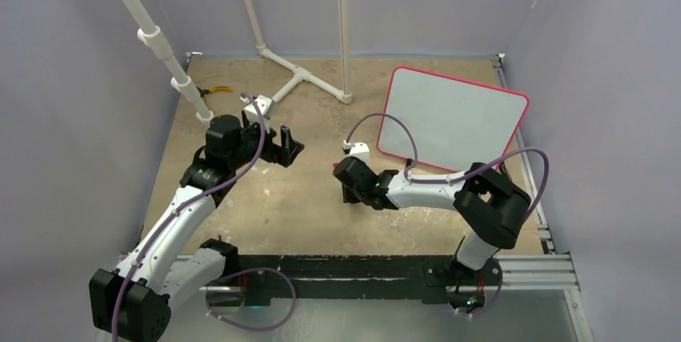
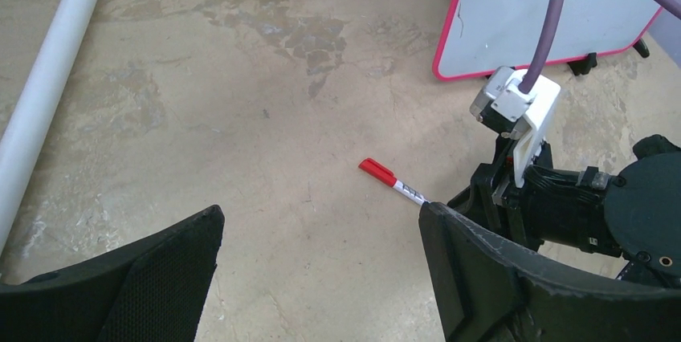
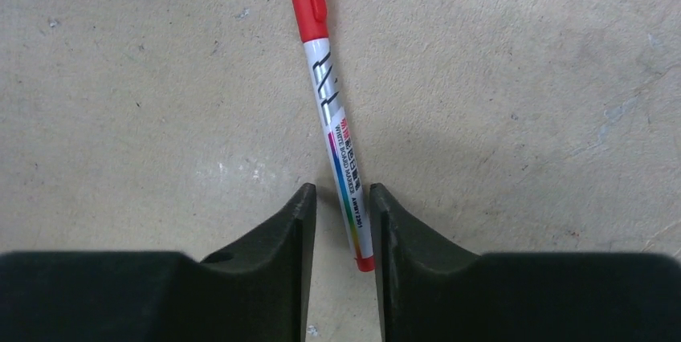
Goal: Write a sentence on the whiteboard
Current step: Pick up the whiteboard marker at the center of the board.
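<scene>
- The whiteboard [image 1: 454, 117] sits in the upper right of the top view, its pink frame turned askew on the table [image 1: 305, 213].
- Lower left of it, at frame centre, the right gripper [image 3: 343, 189] straddles the tail of a red-capped marker [image 3: 337, 133] that lies flat. The jaws are narrow, with a slit of table showing beside the barrel, so it is not clenched.
- Centre-left, the left gripper [image 1: 291, 148] gapes wide, released.

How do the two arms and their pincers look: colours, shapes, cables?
The left arm and the right arm both have white links between bulky black joints, and a thin purple cable loops along each. The left pincer and the right pincer are black, with two wedge-shaped fingers. A small white housing sits on the right wrist.
</scene>
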